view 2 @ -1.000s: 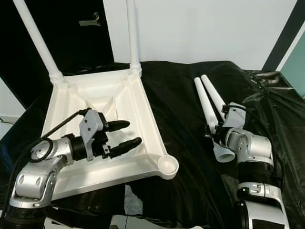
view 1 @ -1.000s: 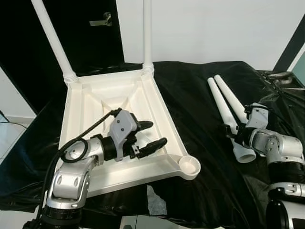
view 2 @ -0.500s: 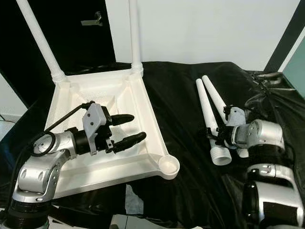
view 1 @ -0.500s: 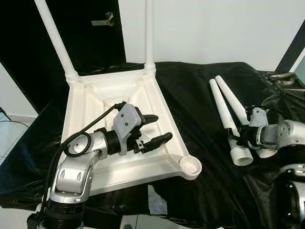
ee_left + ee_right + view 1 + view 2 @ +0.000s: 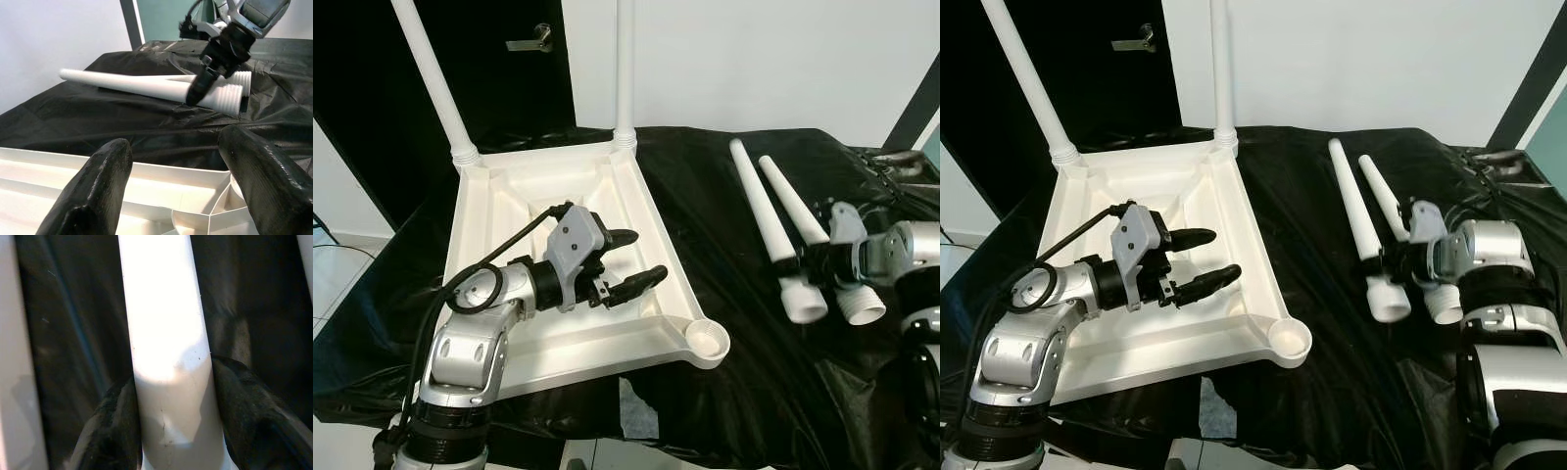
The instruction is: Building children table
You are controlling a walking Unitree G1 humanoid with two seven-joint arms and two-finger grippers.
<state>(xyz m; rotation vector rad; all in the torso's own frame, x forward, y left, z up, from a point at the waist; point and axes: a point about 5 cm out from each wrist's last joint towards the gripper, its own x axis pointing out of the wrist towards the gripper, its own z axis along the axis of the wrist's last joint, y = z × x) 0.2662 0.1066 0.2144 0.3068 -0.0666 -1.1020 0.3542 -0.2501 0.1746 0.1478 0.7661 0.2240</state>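
The white tabletop (image 5: 558,245) lies upside down on the left part of a black sheet (image 5: 705,206), with two legs (image 5: 435,83) standing up from its far corners and an empty round socket (image 5: 708,340) at its near right corner. The left gripper (image 5: 631,262) hovers over the tabletop's right half, fingers spread wide with nothing between them. Its wrist view looks out between those fingers (image 5: 98,186) over the tabletop's rim to the right side of the sheet — there the two loose legs lie side by side, threaded ends toward the robot.

The right gripper (image 5: 818,259) sits at the near end of that pair. The head views show the left leg (image 5: 766,220) and the right leg (image 5: 803,220) angled together toward the far edge, the gripper between their thick ends. Its own wrist view settles the grip — both black fingers (image 5: 117,431) press against the sides of one leg (image 5: 166,333), with the other at the frame's edge.
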